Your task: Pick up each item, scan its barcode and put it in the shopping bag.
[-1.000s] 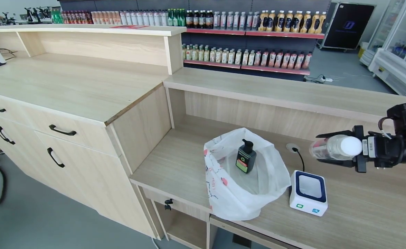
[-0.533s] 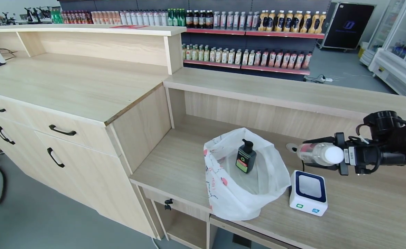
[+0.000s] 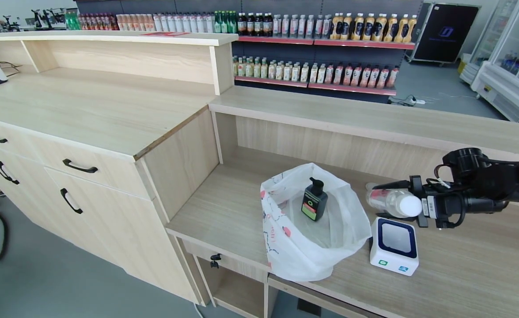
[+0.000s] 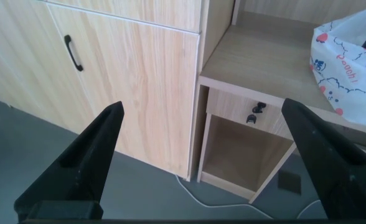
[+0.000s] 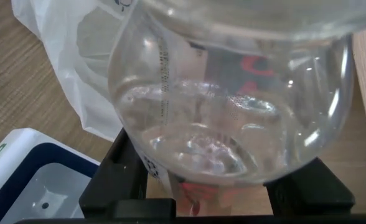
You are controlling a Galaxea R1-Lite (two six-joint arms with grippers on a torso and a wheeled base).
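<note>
Right hand (image 3: 380, 201), arm level, clamped on clear white-capped plastic bottle (image 3: 396, 203) held sideways, near white-and-blue box scanner (image 3: 394, 247) and white plastic shopping bag (image 3: 286, 238). Left hand (image 4: 203, 106) spread wide, empty.

One shopping bag (image 3: 281, 240), one pump bottle (image 3: 314, 204), one clear bottle (image 3: 391, 202), one scanner (image 3: 394, 258).

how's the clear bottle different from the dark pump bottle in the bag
The clear bottle is see-through with a white cap; the pump bottle is dark with a black pump head and a green and red label. The clear bottle lies sideways in the air by the scanner, gripped by the right end effector; the pump bottle stands upright inside the shopping bag, ungripped. Both are bottles with red on their labels.
</note>
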